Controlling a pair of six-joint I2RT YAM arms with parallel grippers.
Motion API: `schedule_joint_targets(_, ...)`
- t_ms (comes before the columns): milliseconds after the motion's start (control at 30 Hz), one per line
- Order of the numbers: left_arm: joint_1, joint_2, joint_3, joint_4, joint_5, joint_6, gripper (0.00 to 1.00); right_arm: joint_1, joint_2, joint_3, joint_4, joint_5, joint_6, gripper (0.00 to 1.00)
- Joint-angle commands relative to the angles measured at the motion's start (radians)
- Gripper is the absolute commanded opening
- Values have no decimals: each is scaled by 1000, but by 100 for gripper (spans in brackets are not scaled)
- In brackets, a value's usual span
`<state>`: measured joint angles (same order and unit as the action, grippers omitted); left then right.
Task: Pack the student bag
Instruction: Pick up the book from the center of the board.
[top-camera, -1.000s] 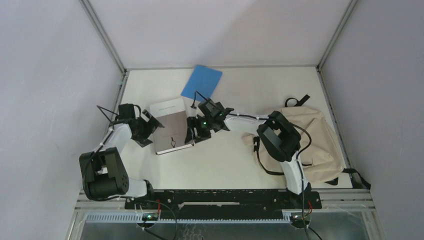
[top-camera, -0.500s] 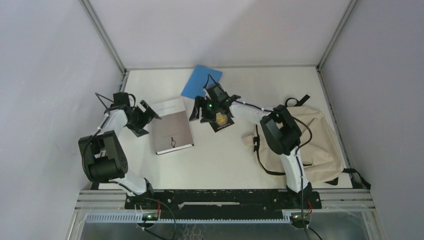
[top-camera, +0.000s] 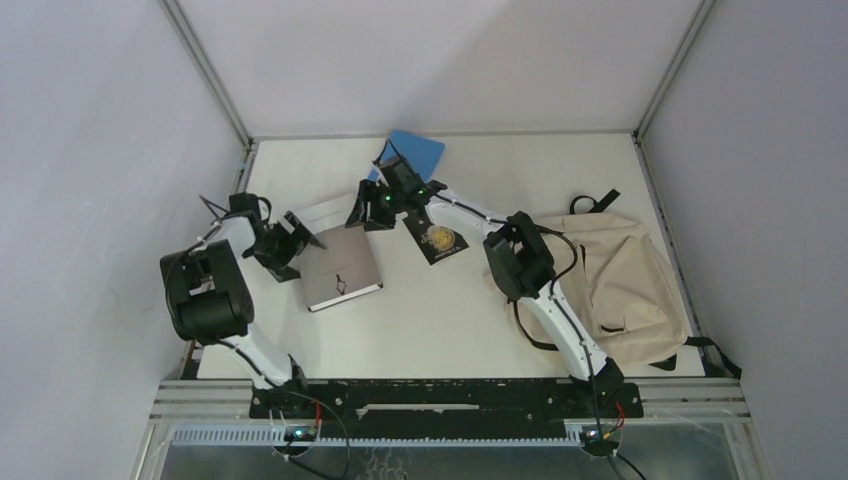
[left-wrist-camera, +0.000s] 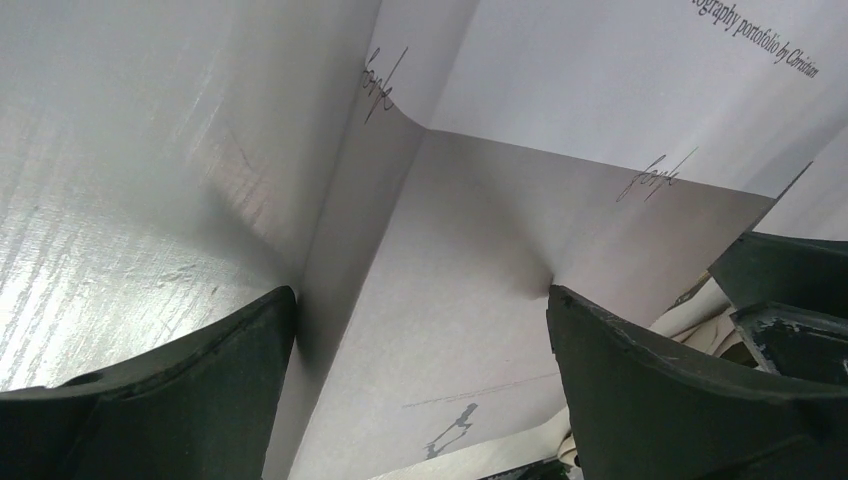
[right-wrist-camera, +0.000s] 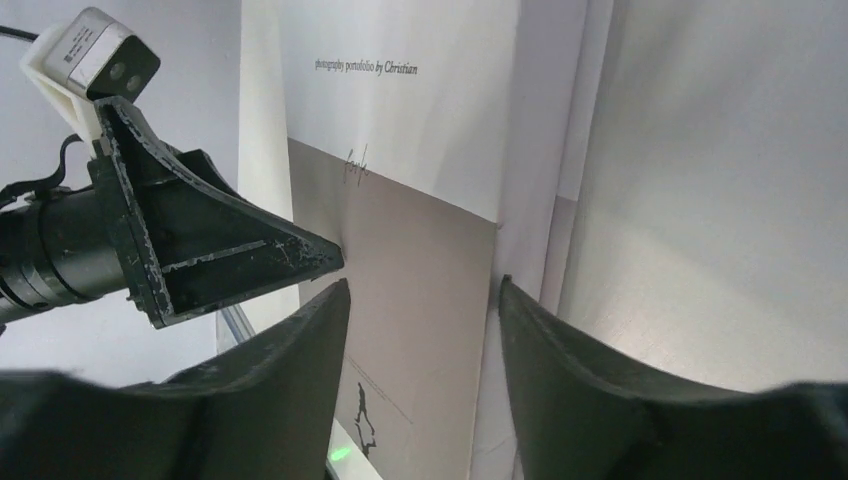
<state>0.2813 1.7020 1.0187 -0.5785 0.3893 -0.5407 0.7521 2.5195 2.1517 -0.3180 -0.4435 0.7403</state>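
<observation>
The student bag (top-camera: 630, 290) is laid flat on the right of the tabletop (top-camera: 440, 320). The left pincer (left-wrist-camera: 420, 295) is spread wide at the left edge of the grey-and-white book (top-camera: 340, 265); the right pincer (right-wrist-camera: 420, 285) is parted at its far right corner.

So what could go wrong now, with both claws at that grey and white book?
The left claw and the right claw, both open, crowd the same book, so they might bump or bend its cover. The right arm reaches over the black booklet and blue notebook and could knock them when it swings back. The student bag lies flat, far to the right, so the book might slip on the way.
</observation>
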Motion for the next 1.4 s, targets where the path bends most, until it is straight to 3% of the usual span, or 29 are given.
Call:
schedule_joint_targets(0,-7,-7,19,37,91,7,97,39,-41,27,50,-98,26,57)
schedule_joint_targets(133,-9,-6,17,52,111,2,96,50,-103,-82,132,-126,65,37)
schedule_joint_targets(300,-8,-12,10,52,115,2,95,57,-179,-197,244,-148,105,27)
schedule_joint_targets(367,-9,-19,7,54,115,1,95,61,-200,-221,252,-157,105,26)
schedule_joint_targets(467,-16,-27,4,58,118,1,95,69,-244,-284,291,-152,113,40)
schedule_joint_targets(567,-23,-22,7,61,131,-1,95,79,-256,-321,309,-143,126,41)
schedule_joint_targets(800,-70,-48,11,58,138,19,94,88,-281,-380,388,-174,211,13)
schedule_joint_targets(833,-80,-59,11,58,135,24,94,89,-298,-399,402,-171,221,1)
schedule_joint_targets(1367,-213,-158,45,16,110,75,93,79,-695,-886,444,-42,274,0)
